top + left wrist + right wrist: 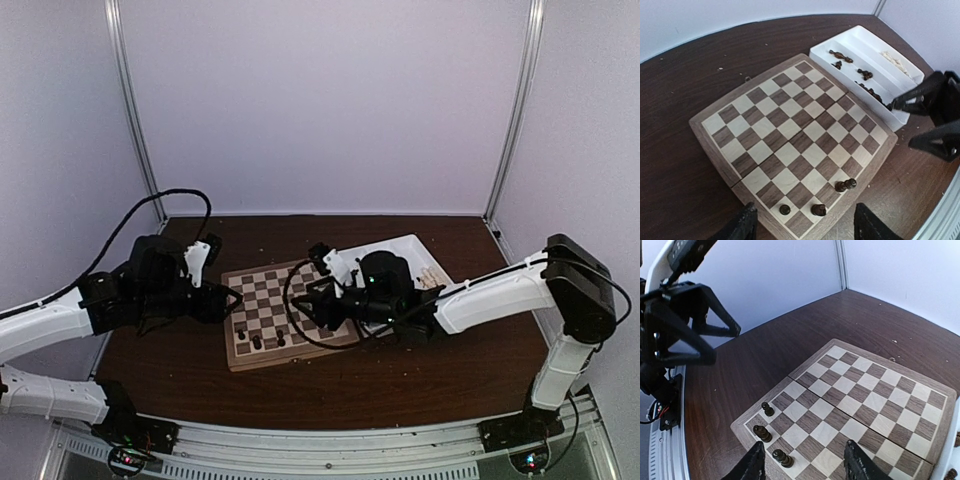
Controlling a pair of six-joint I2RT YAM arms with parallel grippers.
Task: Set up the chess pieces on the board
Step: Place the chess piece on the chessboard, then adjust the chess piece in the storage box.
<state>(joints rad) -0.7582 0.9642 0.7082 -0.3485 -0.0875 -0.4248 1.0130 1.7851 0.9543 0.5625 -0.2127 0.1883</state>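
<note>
Hovering over the near edge of the board (265, 295), the right fingers (754, 466) are spread open with nothing in them. Three dark chess pieces (818, 210) stand in that edge row, where they start a game. The left fingers (742, 226) hang open and empty too. More pieces wait in the white tray (852, 90).

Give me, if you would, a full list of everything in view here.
board: one, light and dark brown checks, centre of table
chess pieces: three, dark brown, on the board's edge rows near the left arm
tray: one, white, beside the board
spare dark pieces: several, dark brown, in tray
pale pieces: small heap, cream, in tray
table: one, dark brown
left gripper: black, open, over board
right gripper: black, open, over board
</note>
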